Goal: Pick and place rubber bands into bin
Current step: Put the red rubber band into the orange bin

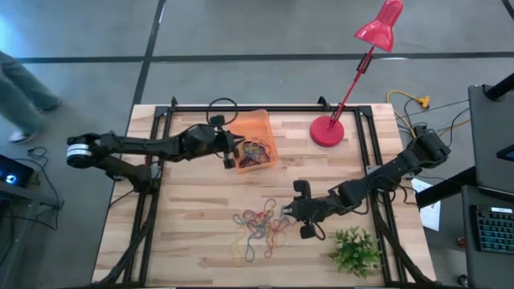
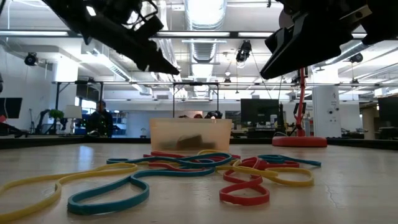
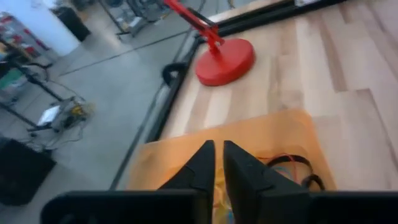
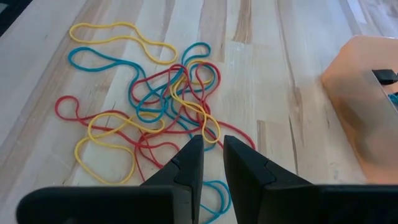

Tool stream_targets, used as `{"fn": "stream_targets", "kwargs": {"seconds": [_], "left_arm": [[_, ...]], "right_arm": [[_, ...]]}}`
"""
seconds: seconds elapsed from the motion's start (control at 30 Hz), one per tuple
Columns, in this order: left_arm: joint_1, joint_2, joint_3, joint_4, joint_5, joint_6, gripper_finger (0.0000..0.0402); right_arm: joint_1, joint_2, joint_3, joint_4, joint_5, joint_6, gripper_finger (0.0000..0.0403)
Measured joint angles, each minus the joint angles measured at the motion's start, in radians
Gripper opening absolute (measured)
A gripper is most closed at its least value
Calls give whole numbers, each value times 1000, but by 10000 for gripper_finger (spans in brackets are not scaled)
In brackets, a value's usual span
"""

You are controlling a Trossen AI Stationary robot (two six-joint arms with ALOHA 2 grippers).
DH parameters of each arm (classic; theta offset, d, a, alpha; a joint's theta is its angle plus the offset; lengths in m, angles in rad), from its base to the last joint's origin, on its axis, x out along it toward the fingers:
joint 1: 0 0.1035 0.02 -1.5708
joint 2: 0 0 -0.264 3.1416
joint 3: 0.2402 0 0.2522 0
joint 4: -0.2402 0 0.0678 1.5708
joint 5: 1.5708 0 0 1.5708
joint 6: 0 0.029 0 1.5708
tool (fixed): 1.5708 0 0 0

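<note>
The orange bin (image 1: 254, 124) stands at the table's far middle with several rubber bands (image 1: 257, 151) inside. My left gripper (image 1: 230, 163) hovers over the bin's near left part. In the left wrist view its fingers (image 3: 218, 155) stand almost together above the bin (image 3: 180, 158), and no band shows between them. A loose tangle of red, yellow and blue rubber bands (image 1: 261, 229) lies flat on the wood near the table's middle. My right gripper (image 1: 284, 213) hangs above the tangle's right edge. Its fingers (image 4: 211, 146) are slightly apart with nothing between them.
A red lamp stands on its round base (image 1: 327, 130) to the right of the bin. A small green plant (image 1: 355, 250) sits at the near right. Black frame rails (image 1: 161, 160) run along the table's left, right and far sides. A person (image 1: 20, 96) stands beyond the far left corner.
</note>
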Motion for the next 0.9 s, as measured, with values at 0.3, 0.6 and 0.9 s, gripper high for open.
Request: {"fn": "stream_targets", "kwargs": {"seconds": [0.3,0.6,0.9], "left_arm": [[1,123,12,45,9,-11,126],[-92,55,29,-144,130,-59,142],[-378,-7,21,-364,141,-183,117]], "right_arm": [[0,0,-9,10,0,3,52],[0,0,-31,9,0,9,52],[0,0,-38,11,0,-26,52]]}}
